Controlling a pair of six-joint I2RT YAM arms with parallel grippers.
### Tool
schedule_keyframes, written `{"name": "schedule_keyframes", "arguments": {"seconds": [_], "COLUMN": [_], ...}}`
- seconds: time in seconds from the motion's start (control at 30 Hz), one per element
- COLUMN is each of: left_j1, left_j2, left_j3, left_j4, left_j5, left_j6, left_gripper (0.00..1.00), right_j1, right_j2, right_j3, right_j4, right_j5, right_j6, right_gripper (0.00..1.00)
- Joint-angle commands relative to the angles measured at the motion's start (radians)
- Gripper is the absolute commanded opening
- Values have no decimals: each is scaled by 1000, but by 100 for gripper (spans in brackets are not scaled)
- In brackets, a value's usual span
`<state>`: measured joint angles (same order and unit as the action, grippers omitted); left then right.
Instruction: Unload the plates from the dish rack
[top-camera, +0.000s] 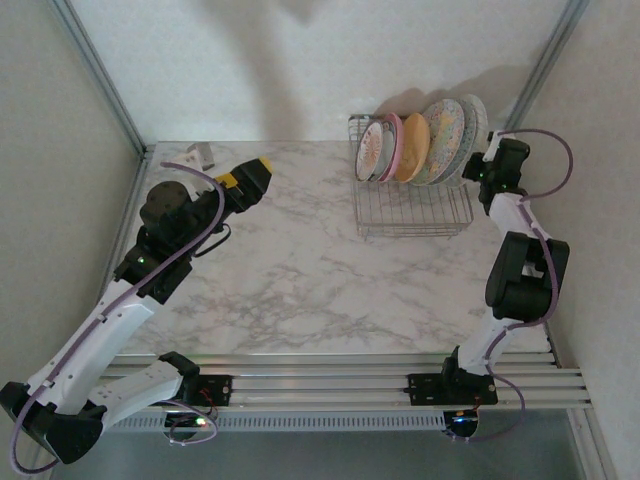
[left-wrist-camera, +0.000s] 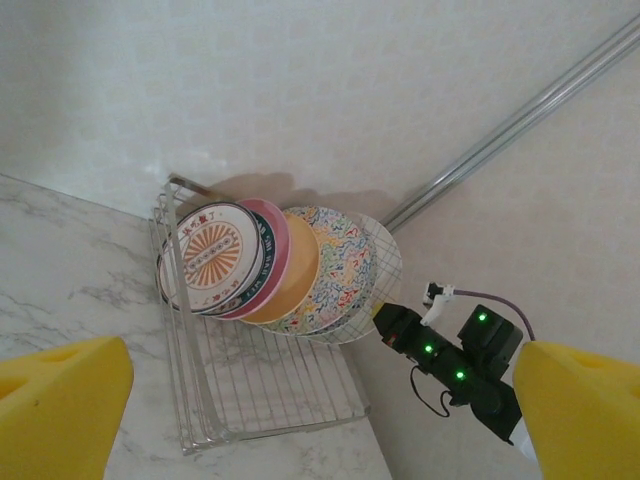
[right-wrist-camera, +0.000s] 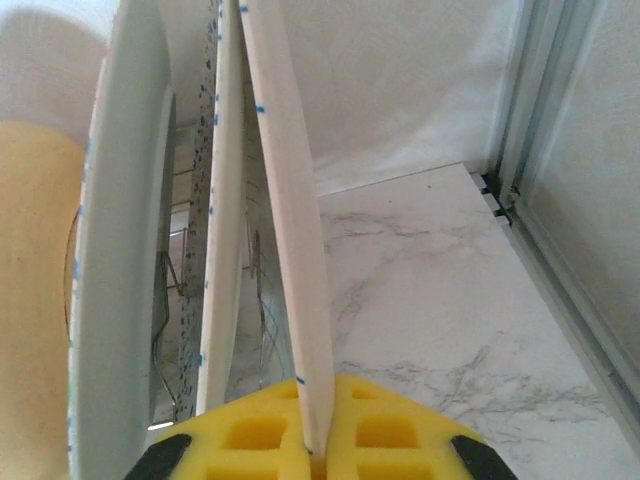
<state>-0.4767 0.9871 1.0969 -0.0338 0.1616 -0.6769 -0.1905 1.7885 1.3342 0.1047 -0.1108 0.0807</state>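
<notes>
A silver wire dish rack (top-camera: 410, 212) sat at the far right of a marbled desk (top-camera: 290, 280). Seven plates (top-camera: 412, 150) stood on edge in it, leaning against each other like filed records. The right claw (right-wrist-camera: 318, 445) was clamped on the rim of the outermost, grid-patterned plate (right-wrist-camera: 285, 200) (the one nearest that arm, so the easiest to reach). Its yellow pads pinched the thin edge from both sides, likely so the plate could be lifted clear without disturbing its neighbours. The left claw (top-camera: 257, 172) hovered well apart over the left of the desk, jaws wide apart and holding nothing, probably waiting its turn.
</notes>
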Motion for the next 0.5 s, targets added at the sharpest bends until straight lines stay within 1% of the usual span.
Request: {"name": "schedule_keyframes", "arguments": {"seconds": [0.0,0.23,0.47], "left_j1": [-8,-10,-10], "left_j2": [-18,-10,-9], "left_j3": [-11,-8,-17], "left_j4": [32,43,59], "left_j5": [19,26,32], "left_j6": [4,7,4], "left_gripper": [97,97,97], "right_j1": [14,15,15], "right_j2": [-73,-97,-150], "right_j3": [80,146,144], "right_j4": [-4,-132,-197], "right_j5": [-23,17,56], "right_j6": [-1,5,13], "right_gripper": [0,0,0]}}
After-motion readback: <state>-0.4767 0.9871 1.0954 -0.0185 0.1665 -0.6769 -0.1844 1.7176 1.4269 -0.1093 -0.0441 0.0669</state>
